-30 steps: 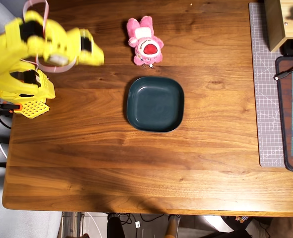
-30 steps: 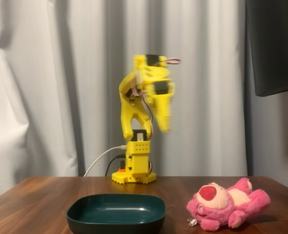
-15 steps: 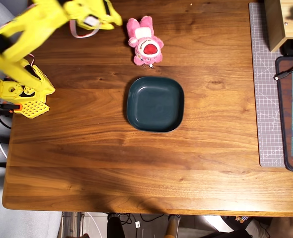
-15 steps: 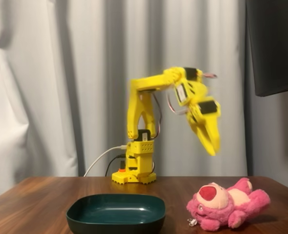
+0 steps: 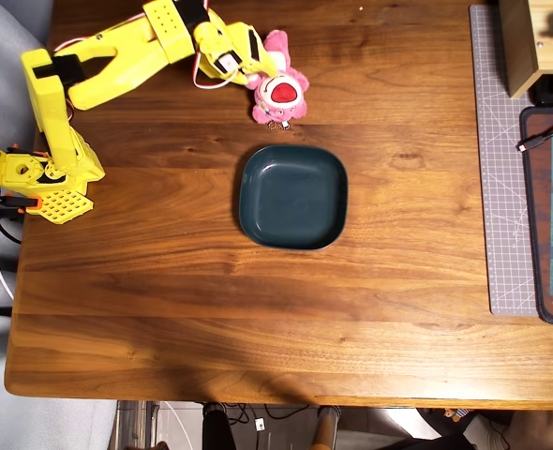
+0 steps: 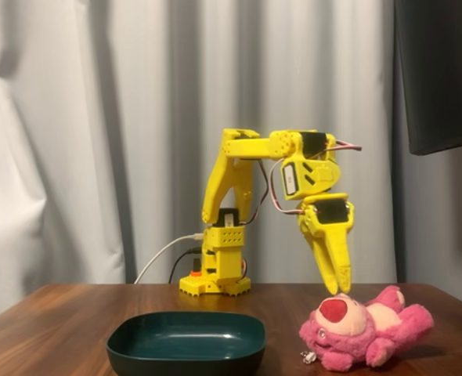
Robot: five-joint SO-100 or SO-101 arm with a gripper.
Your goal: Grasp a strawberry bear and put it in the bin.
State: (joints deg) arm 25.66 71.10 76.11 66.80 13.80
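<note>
We see the strawberry bear (image 6: 366, 327) lying on the counter (image 5: 258, 309) at upper centre of the overhead view, just above the bin (image 5: 292, 196). It looks soft and light; we'd pinch its plush torso. The tool (image 6: 337, 287), fingers together, has swung down from high up to just above its head.

Yellow arm reaching out, end effector pointing down

The end effector (image 6: 337, 288) hangs vertically from a bent wrist, fingers close together; the upper links stretch roughly level.
</note>
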